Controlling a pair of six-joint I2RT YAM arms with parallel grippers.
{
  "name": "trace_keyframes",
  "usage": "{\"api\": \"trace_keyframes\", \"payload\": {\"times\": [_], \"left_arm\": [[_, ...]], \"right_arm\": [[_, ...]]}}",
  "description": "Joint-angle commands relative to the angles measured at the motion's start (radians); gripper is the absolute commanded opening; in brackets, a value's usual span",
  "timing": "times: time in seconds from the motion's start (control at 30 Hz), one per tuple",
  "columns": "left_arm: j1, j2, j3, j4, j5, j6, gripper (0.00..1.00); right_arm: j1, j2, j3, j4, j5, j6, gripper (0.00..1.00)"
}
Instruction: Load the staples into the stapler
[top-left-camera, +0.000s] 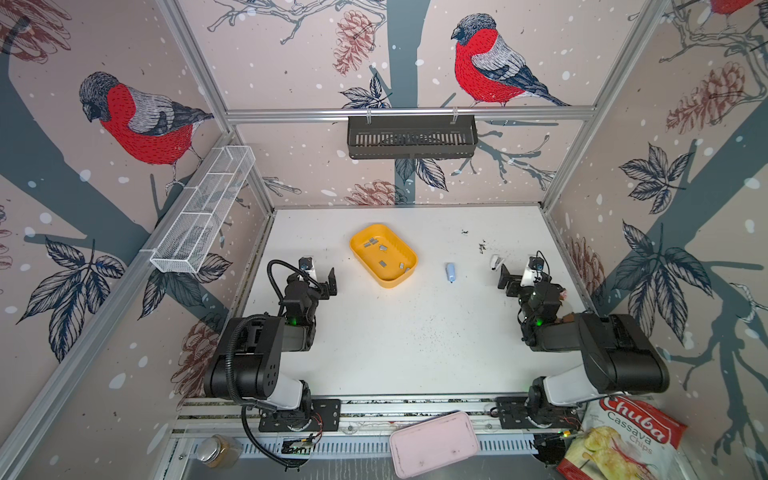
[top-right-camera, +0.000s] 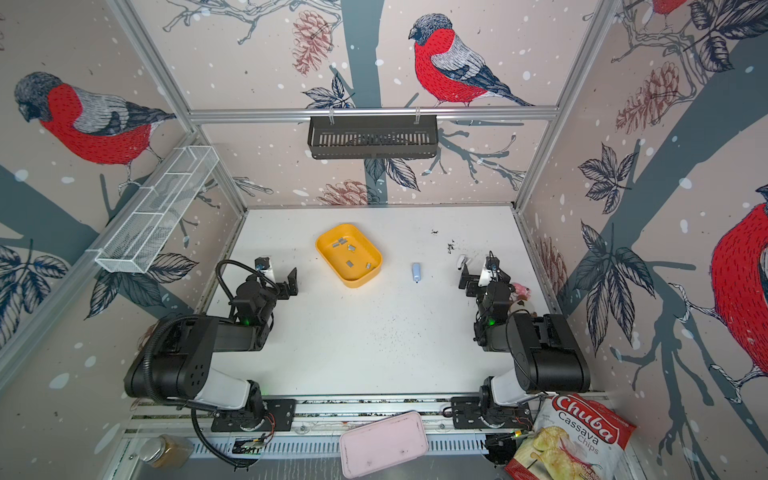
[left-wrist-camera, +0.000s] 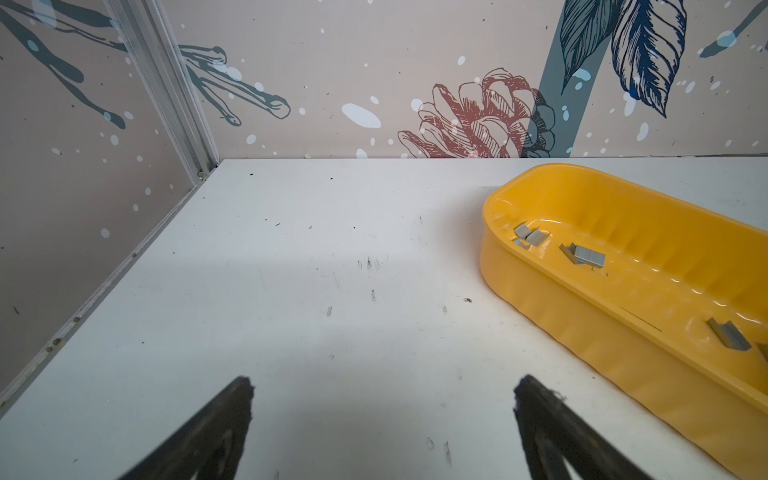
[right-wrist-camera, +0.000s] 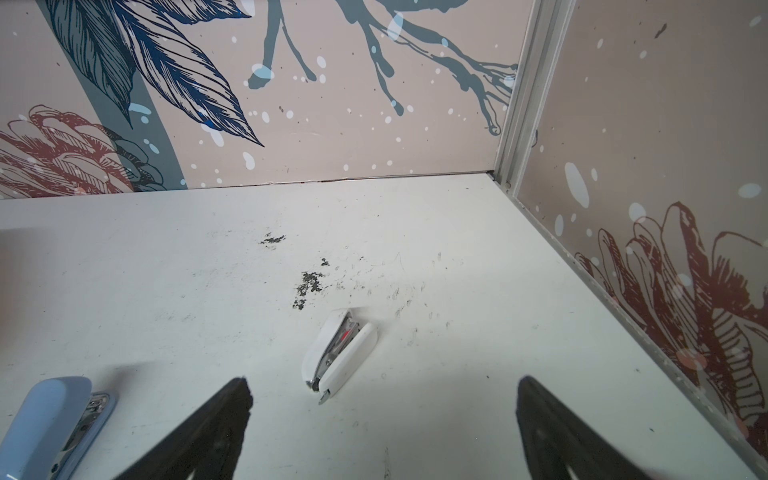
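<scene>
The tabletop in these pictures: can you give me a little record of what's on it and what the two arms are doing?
table: white, scuffed
yellow tray: left of centre in both top views, toward the back
staples: several small grey strips lying loose inside the tray
blue stapler: on the table, right of the tray
white stapler: further right, just ahead of the right jaws
left jaws: open, empty, beside the tray
right jaws: open, empty
progress: nothing picked up yet

Beside the left pincer (left-wrist-camera: 384, 382), we see the yellow tray (left-wrist-camera: 582, 332) cut off by the left wrist view's edge, one of its staples (left-wrist-camera: 764, 352) with it. Beside the right pincer (right-wrist-camera: 384, 381), the blue stapler (right-wrist-camera: 50, 424) is cropped likewise.
</scene>
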Motion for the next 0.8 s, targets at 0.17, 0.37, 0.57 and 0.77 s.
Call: {"api": "trace_keyframes", "payload": {"times": [0.17,0.37,0.57,0.77], "left_arm": [[0.003,-0.002,0.002,0.042,0.007,0.006,0.98],[0.003,-0.002,0.0,0.043,0.007,0.006,0.98],[0.003,-0.029,-0.013,0.043,0.02,0.014,0.98],[-0.009,-0.068,-0.038,0.052,0.027,0.034,0.98]], "right_arm": [[0.0,-0.003,-0.001,0.015,0.003,0.005,1.0],[-0.002,-0.002,-0.001,0.013,0.001,0.007,1.0],[-0.008,-0.008,-0.004,0.016,-0.009,0.01,0.99],[-0.016,-0.061,-0.034,0.029,0.007,0.028,0.99]]}}
